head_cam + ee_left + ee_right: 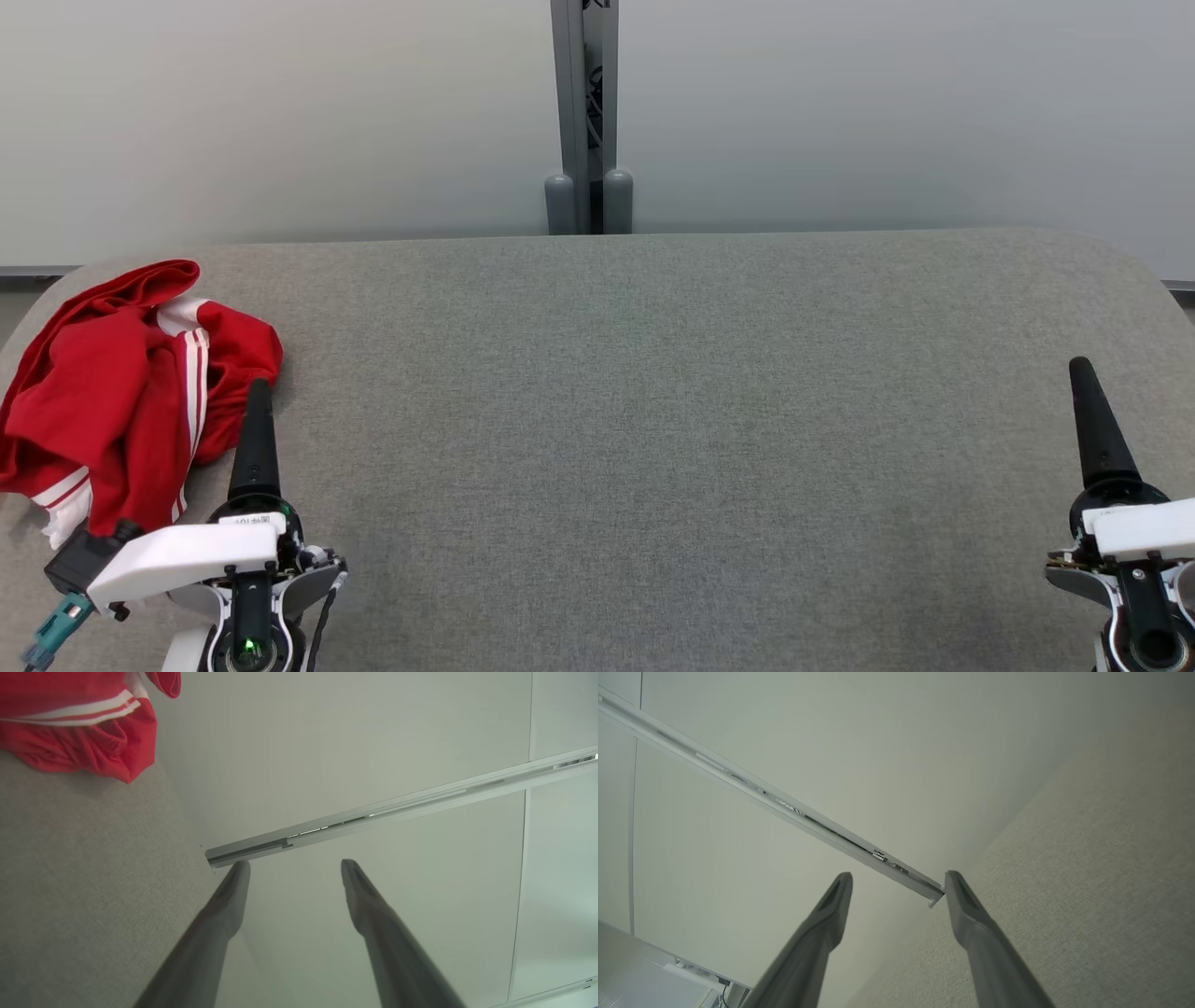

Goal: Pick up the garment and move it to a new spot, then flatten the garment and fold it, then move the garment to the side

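Looking down from the head, saw a crumpled red fabric garment with white stripes (pixel 112 401) heaped at the far-left end of a broad grey felt-covered desk with rounded corners (pixel 653 420), close to the left edge and nearer the back rim than the front. Noted white striped trim at the heap's top and lower left. Found the left pincer (pixel 255 411) low on the left above the desk's near part, one long dark finger (pixel 254 453) pointing away and ending just beside the garment's right-hand folds; could not judge contact between tip and cloth from there. Checked along the left wrist: saw that pincer (pixel 294 864) spread wide, gripping nothing, with the garment (pixel 79 732) up in the left corner, apart from both fingertips, and the desk (pixel 84 882) under the left-hand finger. Found the right pincer (pixel 1088 392) low on the right over the desk's far-right end, well apart from the garment. Saw the right pincer (pixel 896 877) along its own wrist likewise spread wide, gripping nothing, the desk (pixel 1101 882) beside one finger. Noted a grey upright metal post (pixel 585 112) behind the desk's back edge, against a pale wall (pixel 280 112), and a pale metal rail (pixel 397 805) crossing that wall.
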Robot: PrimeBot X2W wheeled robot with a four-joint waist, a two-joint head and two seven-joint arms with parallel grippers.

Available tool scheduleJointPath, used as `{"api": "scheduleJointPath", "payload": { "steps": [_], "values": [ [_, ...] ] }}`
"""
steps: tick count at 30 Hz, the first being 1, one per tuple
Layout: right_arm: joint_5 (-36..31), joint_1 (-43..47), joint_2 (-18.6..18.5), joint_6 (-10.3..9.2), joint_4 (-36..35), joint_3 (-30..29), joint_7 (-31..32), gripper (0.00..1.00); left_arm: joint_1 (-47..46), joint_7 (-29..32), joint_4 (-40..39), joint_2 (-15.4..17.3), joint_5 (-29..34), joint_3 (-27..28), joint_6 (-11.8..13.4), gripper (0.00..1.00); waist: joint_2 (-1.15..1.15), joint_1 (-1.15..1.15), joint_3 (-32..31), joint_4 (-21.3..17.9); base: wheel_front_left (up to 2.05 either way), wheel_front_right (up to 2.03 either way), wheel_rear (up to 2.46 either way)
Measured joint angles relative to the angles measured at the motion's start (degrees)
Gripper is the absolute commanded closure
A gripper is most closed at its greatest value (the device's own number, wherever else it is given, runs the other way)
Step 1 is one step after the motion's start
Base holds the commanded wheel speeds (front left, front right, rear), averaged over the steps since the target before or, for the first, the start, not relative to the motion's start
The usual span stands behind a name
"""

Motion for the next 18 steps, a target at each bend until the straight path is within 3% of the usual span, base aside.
{"api": "scheduleJointPath", "payload": {
  "steps": [7,18],
  "values": [
    [-9.4,-0.6,-1.0,0.01,-1.8,3.3,-2.0,0.00,0.9,-0.8,-3.8,0.0,5.6,1.7,0.0,0.00,0.00,0.00,-0.4,0.4,0.00,0.00,0.00],
    [-25.5,-0.7,-1.0,0.02,-5.6,5.8,-4.8,0.00,2.6,-2.0,-9.2,0.1,21.1,3.1,1.1,0.00,0.00,0.00,-0.5,0.7,0.00,0.00,0.00]
  ]
}}
